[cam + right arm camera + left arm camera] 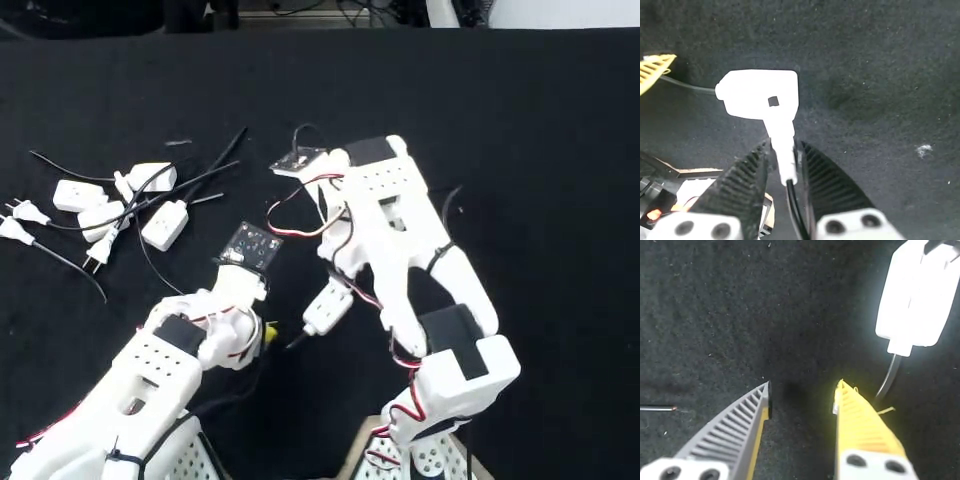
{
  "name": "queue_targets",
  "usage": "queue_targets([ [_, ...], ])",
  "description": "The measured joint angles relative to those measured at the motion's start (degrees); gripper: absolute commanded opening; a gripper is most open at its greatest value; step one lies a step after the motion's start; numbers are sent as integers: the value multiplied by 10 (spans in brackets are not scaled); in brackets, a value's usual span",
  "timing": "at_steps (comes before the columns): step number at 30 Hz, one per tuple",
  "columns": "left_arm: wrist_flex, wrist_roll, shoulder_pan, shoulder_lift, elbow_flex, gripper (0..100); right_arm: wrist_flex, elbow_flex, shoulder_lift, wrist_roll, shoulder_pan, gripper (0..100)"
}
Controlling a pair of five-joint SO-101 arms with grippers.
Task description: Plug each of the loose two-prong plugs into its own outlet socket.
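While in right pincer (784,148), white plug (759,94).

Right of counter (560,150): bare cloth, free passage.
Far left: heap of sockets and cords (120,205) blocks.
Near middle: white socket with its plug (327,306) is in the way.

place: robotics lab bench | signs: black cloth-covered table (560,120), loose cables (345,10) behind it

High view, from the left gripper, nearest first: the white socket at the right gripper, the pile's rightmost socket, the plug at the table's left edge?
1. White socket, at the right gripper, just beside the left gripper.
2. Rightmost socket, pile's near side.
3. Edge plug, far left.
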Motion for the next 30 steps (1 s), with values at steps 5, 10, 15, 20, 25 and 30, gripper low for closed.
queue_targets([
  [5,0,0,0,0,0,213,0,13,0,0,0,10],
  [10,0,0,0,0,0,213,0,20,0,0,0,10],
  [15,0,0,0,0,0,213,0,20,0,-11,0,10],
  [20,0,0,0,0,0,213,-12,20,0,-11,0,10],
  [25,0,0,0,0,0,213,-13,18,33,-11,4,10],
  [30,0,0,0,0,0,213,-11,18,49,-11,7,10],
])
